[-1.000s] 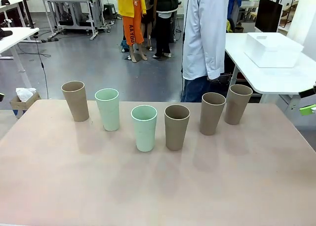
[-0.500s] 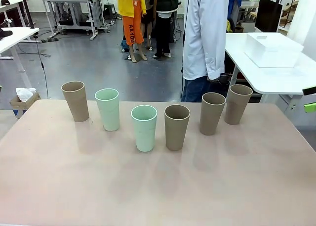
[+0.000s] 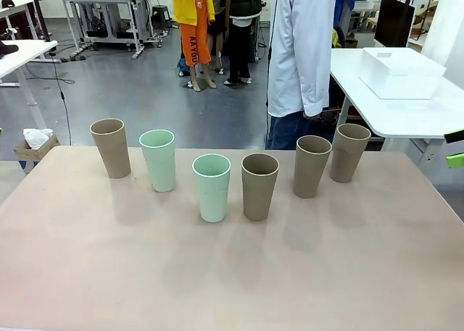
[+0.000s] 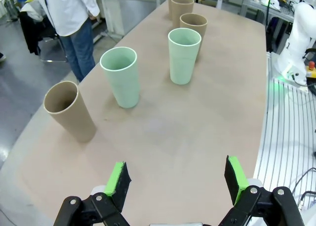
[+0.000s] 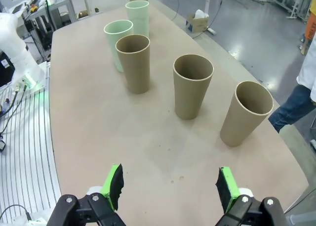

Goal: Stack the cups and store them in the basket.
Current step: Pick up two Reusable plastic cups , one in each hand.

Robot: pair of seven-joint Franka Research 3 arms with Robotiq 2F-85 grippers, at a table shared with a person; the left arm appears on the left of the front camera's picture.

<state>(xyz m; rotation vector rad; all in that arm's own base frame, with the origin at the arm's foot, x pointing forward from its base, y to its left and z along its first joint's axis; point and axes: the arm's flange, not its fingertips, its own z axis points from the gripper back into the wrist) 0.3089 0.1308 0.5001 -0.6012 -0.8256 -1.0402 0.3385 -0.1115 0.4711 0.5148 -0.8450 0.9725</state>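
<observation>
Several cups stand upright in a loose row across the table: two pale mint ones [image 3: 158, 160] [image 3: 212, 187] and several tan-brown ones, among them the leftmost [image 3: 110, 148] and the rightmost [image 3: 349, 152]. The white basket [image 3: 401, 72] sits on a separate white table at the far right. My left gripper [image 4: 177, 179] is open above the table's left end, nearest a brown cup [image 4: 69, 111] and a mint cup [image 4: 121, 76]. My right gripper [image 5: 170, 187] is open at the right end, short of two brown cups [image 5: 245, 113] [image 5: 192, 86]. Its tip shows at the front view's right edge [image 3: 455, 148].
A person in a white shirt [image 3: 301, 56] stands just beyond the table's far edge, between the cups and the basket's table [image 3: 406, 117]. A broad bare stretch of the tabletop [image 3: 232, 273] lies in front of the cups. Other tables stand farther off.
The tip of the right gripper has slid slightly further right at the front view's edge. The cups have not moved.
</observation>
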